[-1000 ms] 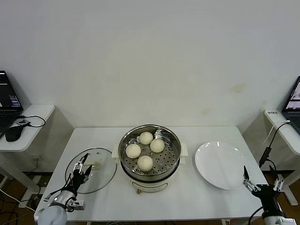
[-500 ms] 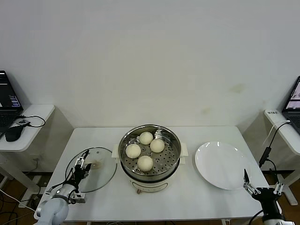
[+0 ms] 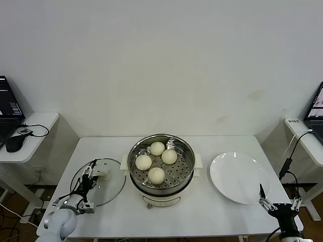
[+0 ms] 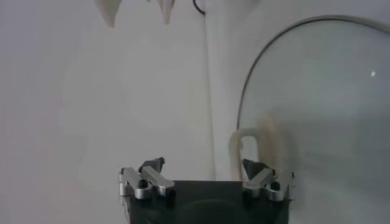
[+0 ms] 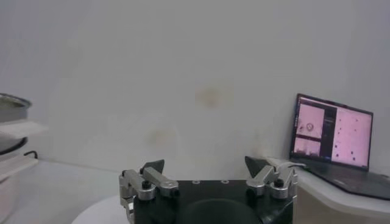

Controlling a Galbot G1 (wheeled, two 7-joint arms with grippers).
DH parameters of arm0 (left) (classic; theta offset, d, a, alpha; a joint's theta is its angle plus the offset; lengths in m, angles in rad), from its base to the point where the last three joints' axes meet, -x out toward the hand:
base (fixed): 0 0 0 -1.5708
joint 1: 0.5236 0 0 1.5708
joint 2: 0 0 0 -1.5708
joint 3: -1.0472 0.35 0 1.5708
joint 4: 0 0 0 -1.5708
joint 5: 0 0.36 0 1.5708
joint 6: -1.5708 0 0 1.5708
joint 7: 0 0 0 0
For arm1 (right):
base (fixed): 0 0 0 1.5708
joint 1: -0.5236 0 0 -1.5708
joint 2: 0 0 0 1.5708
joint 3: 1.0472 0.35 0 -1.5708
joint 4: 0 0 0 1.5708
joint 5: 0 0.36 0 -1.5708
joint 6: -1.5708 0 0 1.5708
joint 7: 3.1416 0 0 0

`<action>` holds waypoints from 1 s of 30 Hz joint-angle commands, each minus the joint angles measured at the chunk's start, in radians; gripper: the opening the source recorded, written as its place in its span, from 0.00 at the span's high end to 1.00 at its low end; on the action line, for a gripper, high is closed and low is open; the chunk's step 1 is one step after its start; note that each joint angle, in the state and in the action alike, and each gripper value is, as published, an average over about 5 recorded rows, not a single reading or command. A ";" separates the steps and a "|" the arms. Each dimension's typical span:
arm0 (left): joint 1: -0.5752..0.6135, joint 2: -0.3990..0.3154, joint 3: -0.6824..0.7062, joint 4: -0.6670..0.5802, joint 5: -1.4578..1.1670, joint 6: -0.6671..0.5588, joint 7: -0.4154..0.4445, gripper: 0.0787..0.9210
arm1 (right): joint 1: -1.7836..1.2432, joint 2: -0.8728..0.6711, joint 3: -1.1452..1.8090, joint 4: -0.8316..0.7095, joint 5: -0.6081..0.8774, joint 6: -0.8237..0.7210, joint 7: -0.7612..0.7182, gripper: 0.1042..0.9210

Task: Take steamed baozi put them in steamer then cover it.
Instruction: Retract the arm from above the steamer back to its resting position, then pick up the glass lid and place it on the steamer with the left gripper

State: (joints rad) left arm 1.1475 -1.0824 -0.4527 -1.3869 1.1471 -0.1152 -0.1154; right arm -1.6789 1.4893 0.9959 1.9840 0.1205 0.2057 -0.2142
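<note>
Head view shows your left gripper point(image 3: 89, 172) spread wide over the round clear glass cover point(image 3: 99, 182), holding nothing. Your right gripper point(image 3: 279, 201) hangs open and empty beside the flat white plate point(image 3: 238, 177).

Black hand point(image 5: 205, 173) body, silver finger links (screws visible).

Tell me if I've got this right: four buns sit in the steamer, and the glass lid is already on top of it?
Not quite. Four buns do sit in the steamer, but the lid lies on the table to its left, beside the left end effector. The head view shows it.
</note>
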 commanded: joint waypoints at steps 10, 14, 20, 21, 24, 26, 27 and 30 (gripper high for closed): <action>-0.018 -0.025 0.000 0.043 -0.004 0.019 -0.030 0.56 | 0.001 0.000 -0.019 -0.007 -0.007 0.004 -0.003 0.12; 0.009 -0.026 -0.029 -0.011 -0.006 0.016 -0.070 0.70 | 0.001 -0.002 -0.021 -0.006 -0.007 0.004 -0.004 0.12; 0.070 -0.013 -0.096 -0.143 0.000 0.036 -0.076 0.89 | 0.007 -0.006 -0.036 -0.011 -0.009 0.005 -0.004 0.12; 0.082 -0.009 -0.107 -0.168 0.000 0.043 -0.071 0.92 | 0.008 -0.007 -0.040 -0.012 -0.010 0.005 -0.004 0.12; 0.118 0.007 -0.140 -0.259 -0.011 0.071 -0.042 0.94 | 0.012 -0.009 -0.050 -0.014 -0.014 0.004 -0.004 0.12; 0.142 0.023 -0.159 -0.333 -0.028 0.098 -0.010 0.94 | 0.013 -0.010 -0.059 -0.015 -0.019 0.004 -0.004 0.12; 0.152 0.031 -0.167 -0.369 -0.038 0.113 0.009 0.94 | 0.013 -0.011 -0.063 -0.016 -0.023 0.004 -0.003 0.12; 0.168 0.061 -0.178 -0.460 -0.079 0.161 0.065 0.94 | 0.015 -0.014 -0.076 -0.020 -0.040 0.003 -0.002 0.12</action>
State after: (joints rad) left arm 1.2373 -1.0697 -0.5588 -1.5629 1.1269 -0.0492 -0.1418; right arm -1.6650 1.4774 0.9430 1.9661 0.1003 0.2095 -0.2174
